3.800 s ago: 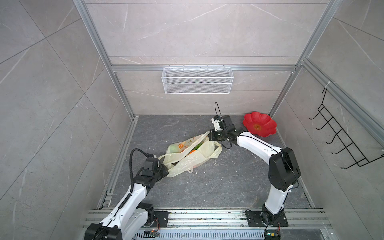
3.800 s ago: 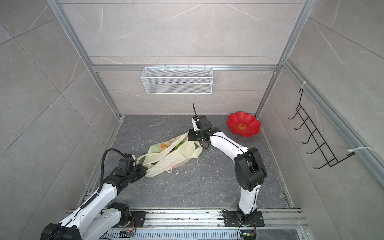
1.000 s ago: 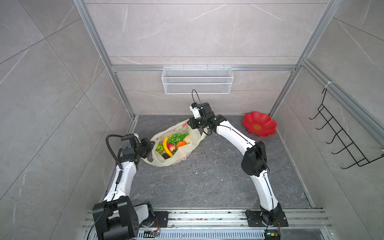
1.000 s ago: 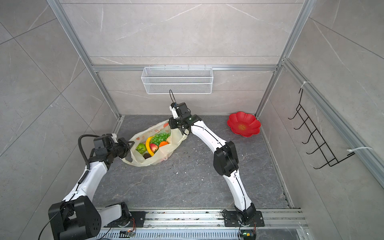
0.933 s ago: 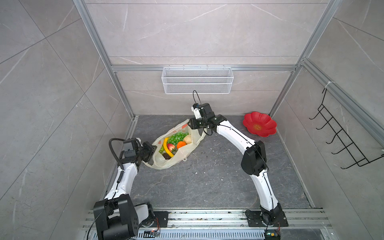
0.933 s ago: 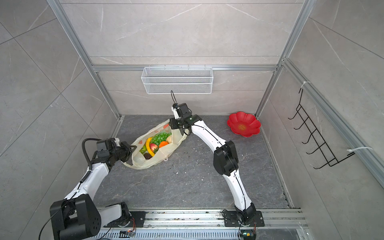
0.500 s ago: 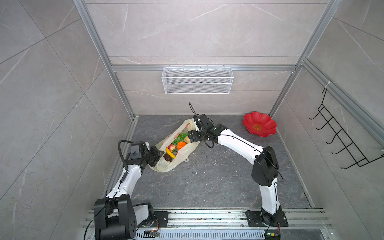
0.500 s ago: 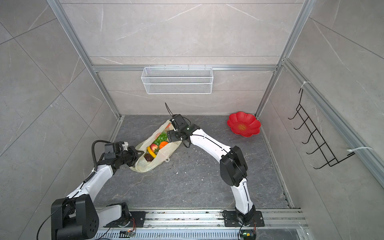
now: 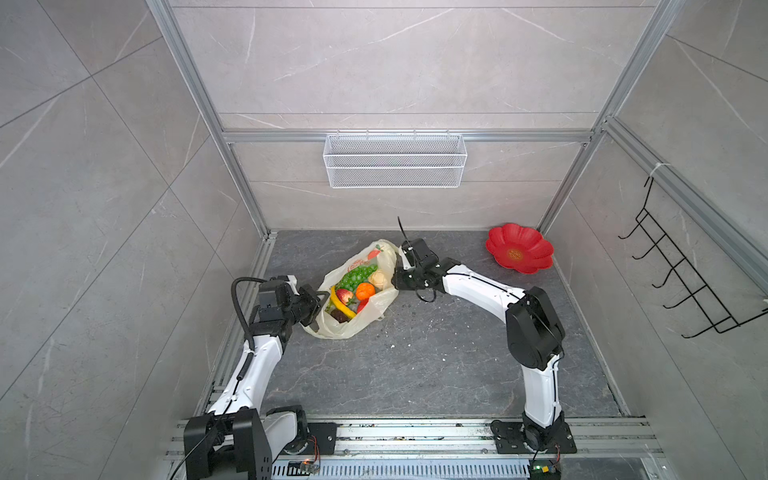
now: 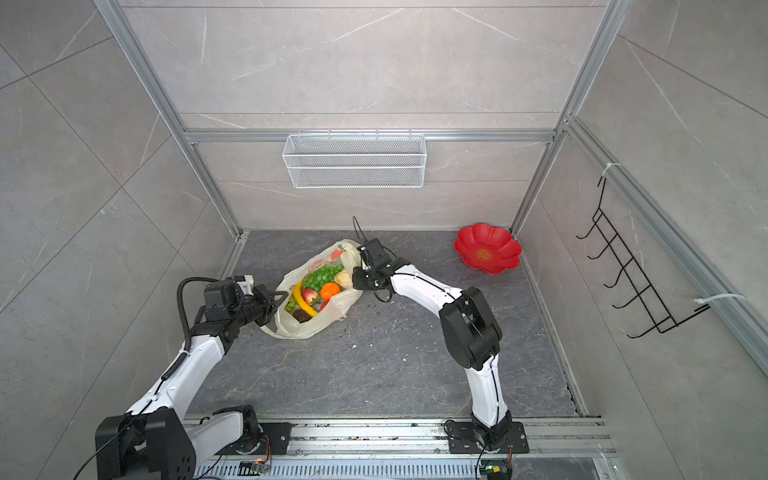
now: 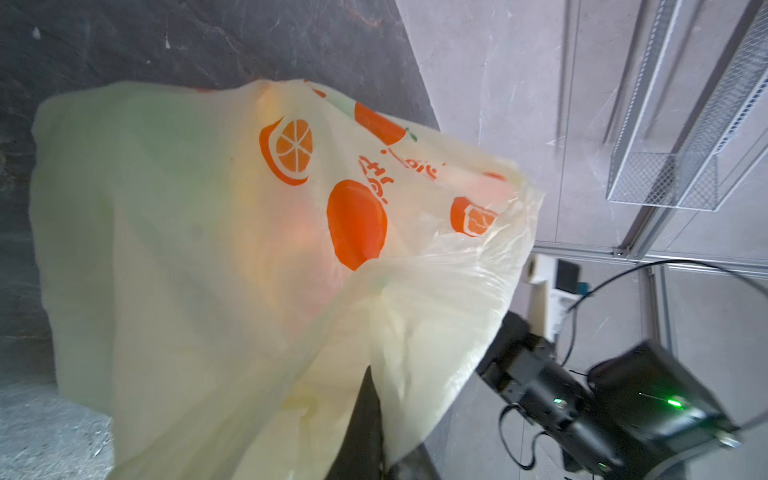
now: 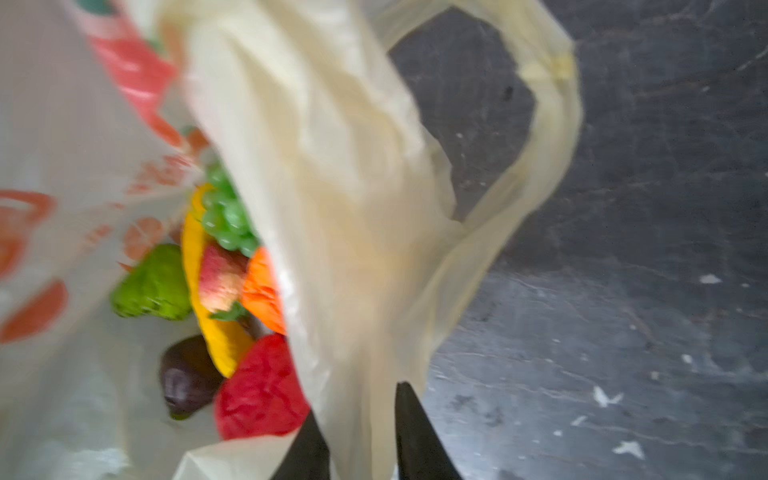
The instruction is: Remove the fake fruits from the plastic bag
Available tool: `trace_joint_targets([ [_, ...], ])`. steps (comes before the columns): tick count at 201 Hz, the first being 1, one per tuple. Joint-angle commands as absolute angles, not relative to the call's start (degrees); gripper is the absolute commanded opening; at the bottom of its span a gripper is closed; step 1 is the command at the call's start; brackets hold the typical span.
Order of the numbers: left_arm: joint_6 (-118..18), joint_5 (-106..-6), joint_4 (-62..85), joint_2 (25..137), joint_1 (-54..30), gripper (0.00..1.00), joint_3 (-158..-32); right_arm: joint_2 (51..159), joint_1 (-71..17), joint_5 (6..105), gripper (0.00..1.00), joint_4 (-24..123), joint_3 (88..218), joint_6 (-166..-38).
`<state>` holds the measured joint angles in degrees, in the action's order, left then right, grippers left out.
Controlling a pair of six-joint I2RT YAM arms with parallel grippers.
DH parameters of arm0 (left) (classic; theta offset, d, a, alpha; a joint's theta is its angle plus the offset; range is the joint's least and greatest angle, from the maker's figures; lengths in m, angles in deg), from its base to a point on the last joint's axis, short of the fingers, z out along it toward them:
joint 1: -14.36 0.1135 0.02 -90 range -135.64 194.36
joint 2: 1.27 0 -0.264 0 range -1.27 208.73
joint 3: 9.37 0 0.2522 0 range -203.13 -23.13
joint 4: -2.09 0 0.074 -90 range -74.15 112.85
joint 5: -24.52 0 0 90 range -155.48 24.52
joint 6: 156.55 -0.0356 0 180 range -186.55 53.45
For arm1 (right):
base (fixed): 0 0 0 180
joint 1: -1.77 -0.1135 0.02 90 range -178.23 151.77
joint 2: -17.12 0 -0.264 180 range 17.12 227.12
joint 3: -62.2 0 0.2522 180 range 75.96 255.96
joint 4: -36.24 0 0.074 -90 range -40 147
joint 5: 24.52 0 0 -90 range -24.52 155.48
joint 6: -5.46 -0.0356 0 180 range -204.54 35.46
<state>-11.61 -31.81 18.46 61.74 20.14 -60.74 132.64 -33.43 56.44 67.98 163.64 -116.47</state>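
The bag [image 9: 353, 326], near the rear left of the floor [image 9: 415, 365], is clamped at its rim by the left gripper [image 9: 319, 300] and the right gripper [image 9: 395, 279]; fruits [image 9: 365, 291] are seen inside.

The dark grey, marble-veined floor [image 9: 415, 374] carries two things in both top views. A pale-yellow plastic bag [image 9: 345, 328] rests at about ten o'clock from the floor's middle. A red flower-shaped plate [image 9: 500, 249] sits well apart at two o'clock, in the far corner. Small pale specks [image 9: 392, 346] dot the middle.
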Motion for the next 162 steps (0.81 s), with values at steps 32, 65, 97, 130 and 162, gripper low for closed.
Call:
trace_joint_targets([
  [32,-5.83,-25.58,7.5,64.41,25.96,0.0,-55.41,126.59,-29.45,47.1,0.03,48.56,146.31,-118.95],
  [65,-5.5,-25.39,5.74,65.91,31.19,0.0,-52.62,128.96,-27.95,49.06,0.0,46.49,143.96,-120.02],
  [97,-14.2,-27.65,13.49,66.86,25.71,0.0,-57.89,127.52,-29.94,50.3,0.07,49.31,145.31,-116.87],
  [130,-19.98,-36.3,21.52,63.22,17.39,0.0,-61.52,122.54,-32.82,59.83,0.51,58.62,147.52,-112.18],
  [162,-20.75,-36.93,22.33,63.13,15.97,0.0,-61.68,117.6,-38.29,72.15,0.65,68.33,150.46,-107.05],
])
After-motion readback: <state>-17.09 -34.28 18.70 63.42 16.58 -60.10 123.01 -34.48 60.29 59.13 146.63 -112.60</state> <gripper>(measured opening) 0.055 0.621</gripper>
